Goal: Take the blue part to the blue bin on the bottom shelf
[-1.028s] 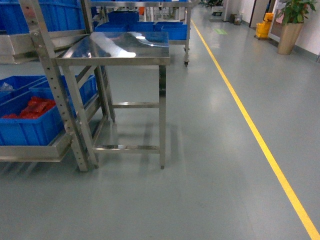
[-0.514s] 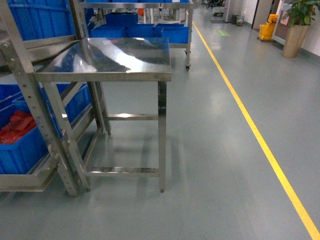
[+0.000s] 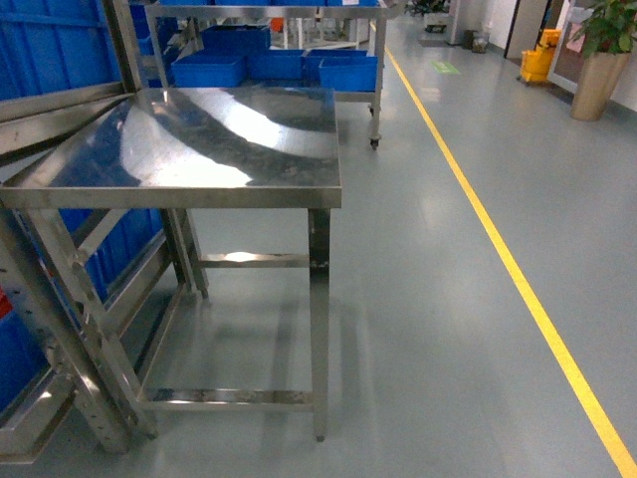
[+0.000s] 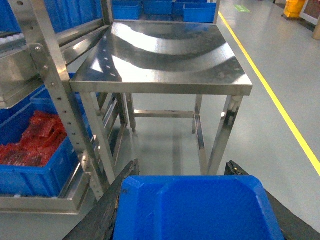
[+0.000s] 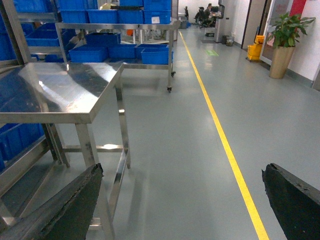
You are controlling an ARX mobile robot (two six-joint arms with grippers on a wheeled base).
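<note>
While clamped in the left tool (image 4: 195,200), blue part (image 4: 197,210); red-bag crate (image 4: 30,160) nearby; right tool (image 5: 182,200) agape.

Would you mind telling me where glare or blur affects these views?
Head view: bright ceiling-light glare streaks the steel table top. Left wrist view: similar glare on it; the blue part in the left pincer looms close and soft. Right wrist view: the right pincer fingers are dark and blurred.
</note>
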